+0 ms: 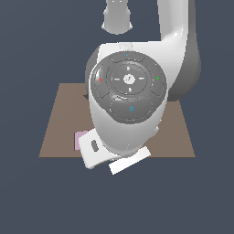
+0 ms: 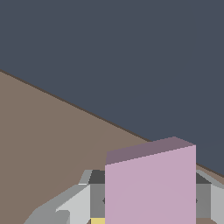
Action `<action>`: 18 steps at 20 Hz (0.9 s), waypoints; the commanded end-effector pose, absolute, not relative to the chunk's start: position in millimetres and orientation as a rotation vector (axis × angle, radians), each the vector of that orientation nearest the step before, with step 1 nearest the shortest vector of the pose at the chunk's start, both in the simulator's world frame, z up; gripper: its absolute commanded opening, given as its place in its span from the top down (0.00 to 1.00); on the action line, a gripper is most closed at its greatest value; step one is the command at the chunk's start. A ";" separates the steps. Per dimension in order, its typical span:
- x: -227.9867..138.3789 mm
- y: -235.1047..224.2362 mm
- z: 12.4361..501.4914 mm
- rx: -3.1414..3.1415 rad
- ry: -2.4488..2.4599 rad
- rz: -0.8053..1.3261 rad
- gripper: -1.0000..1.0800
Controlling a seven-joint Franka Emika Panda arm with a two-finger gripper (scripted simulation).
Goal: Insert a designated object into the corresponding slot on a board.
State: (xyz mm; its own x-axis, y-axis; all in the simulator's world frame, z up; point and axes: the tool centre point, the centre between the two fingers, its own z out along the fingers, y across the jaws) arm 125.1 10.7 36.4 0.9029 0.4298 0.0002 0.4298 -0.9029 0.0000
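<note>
A: Item one, nearest the wrist camera: the lilac-pink block (image 2: 151, 188), flat face toward the lens, darker thin edge on top. Location?

B: Between the grey fingers (image 2: 72, 205) of the end effector (image 2: 148, 199); one finger shows on each side, both hard against the block. End effector closed on the block, by my reading. A yellow sliver (image 2: 97, 221) sits at the frame's lower edge; cannot tell what it is.

A: Item two, beyond the block?

B: The brown board (image 2: 48, 135), bare in the wrist view. Its edge runs diagonally, with the dark blue-grey surface (image 2: 131, 52) past it. No slot appears in this view.

A: Exterior view entries?

B: The arm's wrist housing (image 1: 128, 105) fills the middle and hides most of the board (image 1: 176, 132). A pink patch (image 1: 80, 139) shows near the board's near edge, toward the exterior view's left, partly behind a white flange (image 1: 98, 153). A small dark notch (image 1: 85, 96) peeks out beside the housing; its shape is too hidden to name.

A: Risks?

B: Judged only: the diamond slot is unseen, so alignment cannot be checked. A skewed block needs matching rotation; slight misrotation could catch its corners on the rim. The block seems held near the board's edge, so release here would leave it off target.
</note>
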 end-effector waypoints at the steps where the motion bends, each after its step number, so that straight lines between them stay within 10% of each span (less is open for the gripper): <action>1: 119.5 -5.3 37.1 -3.095 -0.540 -0.002 1.00; 18: 21.5 -96.7 39.4 -3.065 0.689 -0.002 1.00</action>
